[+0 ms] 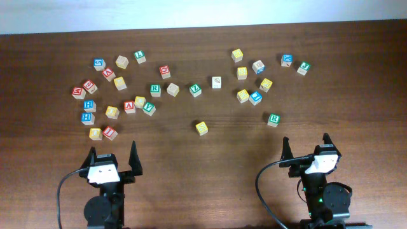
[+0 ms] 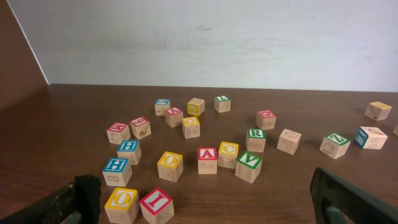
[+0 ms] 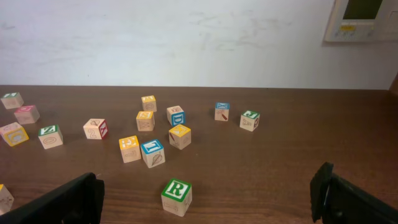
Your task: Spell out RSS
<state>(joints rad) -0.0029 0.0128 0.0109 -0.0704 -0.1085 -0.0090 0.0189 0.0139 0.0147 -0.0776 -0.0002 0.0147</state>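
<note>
Cubes strewn over far half of table (image 1: 203, 191), two loose groups; left group (image 1: 120, 83) bigger, right group (image 1: 242, 73) smaller; lone cube (image 1: 201, 128) between groups, nearer front; R cube (image 1: 273, 119) before right group, apart from it, right of lone cube; I cube (image 1: 109, 133) and O cube (image 1: 95, 133) side by side at front of left group, O left of I; A cube (image 1: 130, 107) behind them, rightward; left gripper (image 1: 113, 149) just before I cube; right gripper (image 1: 306, 140) before R cube, slightly right.
</note>
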